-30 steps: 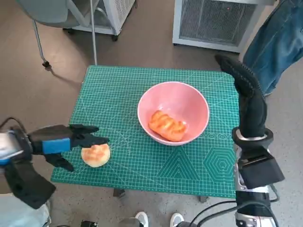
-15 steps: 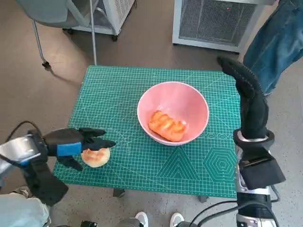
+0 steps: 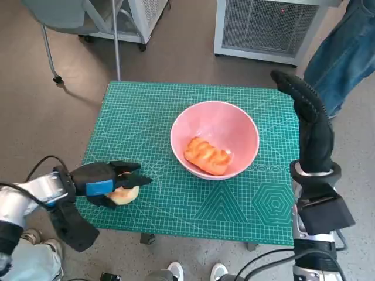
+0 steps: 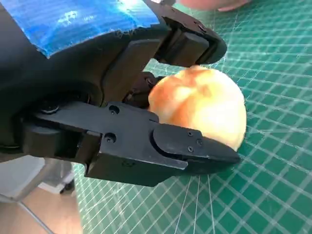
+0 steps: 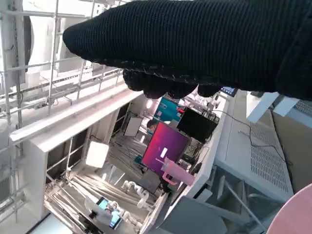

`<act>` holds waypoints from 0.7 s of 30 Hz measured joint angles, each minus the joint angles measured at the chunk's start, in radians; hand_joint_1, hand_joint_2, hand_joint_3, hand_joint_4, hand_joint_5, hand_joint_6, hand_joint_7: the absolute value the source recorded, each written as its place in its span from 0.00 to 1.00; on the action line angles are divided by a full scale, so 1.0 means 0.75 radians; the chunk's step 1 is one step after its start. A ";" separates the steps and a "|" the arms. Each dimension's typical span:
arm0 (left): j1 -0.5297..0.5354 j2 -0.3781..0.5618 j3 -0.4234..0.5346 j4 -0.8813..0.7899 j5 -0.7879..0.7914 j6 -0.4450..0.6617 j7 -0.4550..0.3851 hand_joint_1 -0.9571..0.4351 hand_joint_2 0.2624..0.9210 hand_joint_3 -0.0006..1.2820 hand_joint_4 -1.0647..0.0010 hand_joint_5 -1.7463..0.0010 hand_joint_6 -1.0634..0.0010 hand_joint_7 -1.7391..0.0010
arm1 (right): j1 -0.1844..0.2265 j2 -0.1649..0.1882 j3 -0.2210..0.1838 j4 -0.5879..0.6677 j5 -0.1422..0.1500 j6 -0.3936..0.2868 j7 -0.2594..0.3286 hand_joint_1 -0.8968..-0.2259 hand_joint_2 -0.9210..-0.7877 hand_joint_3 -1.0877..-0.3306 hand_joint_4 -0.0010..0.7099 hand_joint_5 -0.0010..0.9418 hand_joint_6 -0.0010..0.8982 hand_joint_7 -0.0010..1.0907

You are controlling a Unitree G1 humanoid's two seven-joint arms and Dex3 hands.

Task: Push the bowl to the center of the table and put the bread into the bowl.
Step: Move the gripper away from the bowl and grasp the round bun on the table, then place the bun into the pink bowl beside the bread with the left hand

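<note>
Left hand (image 3: 108, 184) down at the near left corner of the green cutting mat (image 3: 146, 111), fingers (image 4: 195, 146) wrapped over and under the round bread roll (image 4: 202, 105), roll not yet off the mat by the look of the head view. Closing on it from the side, so best squeezed only lightly — soft crumb, likely to dent or squirt out if pinched hard. Worth seating the roll deep against the palm before any lift, then raising straight up, clearing the rim, and carrying across to the pink bowl (image 3: 243, 126). Bowl sitting near the middle of the table, slightly toward the right, one braided bread piece (image 3: 206, 155) already lying inside on the near side; sensible to aim for the open far side of the bowl and release low, so nothing bounces out. Right hand (image 3: 304, 108) raised upright beside the bowl's right edge, gloved fingers straight and together, holding nothing, touching nothing. Denim-clad leg (image 3: 343, 58) of a person at the far right corner.
</note>
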 measured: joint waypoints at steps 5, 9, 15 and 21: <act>-0.020 -0.020 -0.049 0.065 0.018 0.058 0.058 0.77 1.00 0.24 0.38 0.95 0.49 0.79 | 0.001 0.000 0.000 0.000 0.000 -0.002 0.000 0.40 0.00 0.33 0.30 0.01 0.00 0.54; -0.027 -0.028 -0.084 0.112 0.021 0.103 0.115 0.71 1.00 0.24 0.53 0.47 0.59 0.31 | 0.003 0.000 -0.002 0.000 0.002 -0.009 0.000 0.39 0.00 0.33 0.30 0.01 0.00 0.54; -0.052 -0.044 -0.117 0.151 -0.003 0.155 0.151 0.69 0.92 0.27 0.52 0.32 0.58 0.14 | 0.003 0.000 -0.004 0.004 0.005 -0.015 0.000 0.39 0.00 0.33 0.30 0.00 0.00 0.54; -0.044 -0.021 -0.101 0.081 -0.103 0.151 0.053 0.69 0.77 0.38 0.48 0.32 0.56 0.10 | 0.003 0.000 -0.007 0.011 0.010 -0.016 0.002 0.40 0.00 0.33 0.29 0.00 0.00 0.54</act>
